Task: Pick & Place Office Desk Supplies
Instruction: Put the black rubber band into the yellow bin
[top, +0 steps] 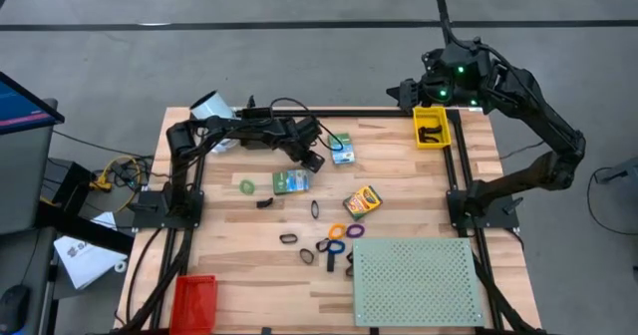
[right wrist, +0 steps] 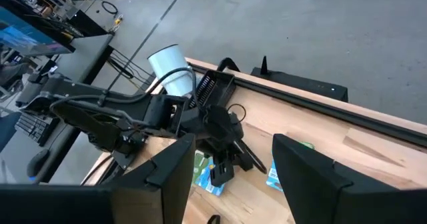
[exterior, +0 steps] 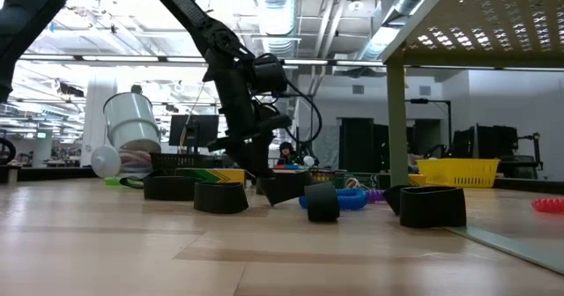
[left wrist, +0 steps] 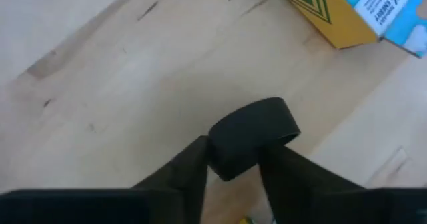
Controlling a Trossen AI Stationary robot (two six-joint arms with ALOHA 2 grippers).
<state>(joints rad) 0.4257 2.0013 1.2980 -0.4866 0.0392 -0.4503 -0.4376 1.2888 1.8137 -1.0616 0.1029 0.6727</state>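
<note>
left gripper closed around a black clip, right arm parked over the yellow bin

left gripper point(top: 313, 161) is down at the wood table point(top: 239, 275), between the two green boxes. the left wrist view shows its fingers point(left wrist: 180, 174) on either side of a black clip point(left wrist: 253, 136), touching both sides; clip sits on the table surface as far as i can tell. lifted or not: can't tell. the corner of a yellow box with a blue-and-white label point(left wrist: 353, 11) lies just beyond the clip in that view.

right gripper point(right wrist: 230, 177) is up at the far right corner, over the yellow bin point(top: 433, 128), jaws spread apart with nothing between them. dark items are in the bin, too small to identify.

supplies on the table, high view:
- green box point(top: 292, 181) just beside the left gripper, near side
- second green box point(top: 342, 148) just beside it, far right side
- yellow-orange crayon box point(top: 362, 202) near the middle, tilted
- green ring point(top: 246, 186) left of the first green box
- loose black clip point(top: 264, 203) near it
- orange ring point(top: 337, 232) and purple ring point(top: 354, 230) side by side, just off the board's far left corner
- blue ring point(top: 337, 249) and more black clips next to them

other stuff: pale green perforated board point(top: 417, 283) on the near right, red bin point(top: 193, 301) at the near left corner, white cylinder point(top: 211, 107) at the far left by the left arm's base.
</note>
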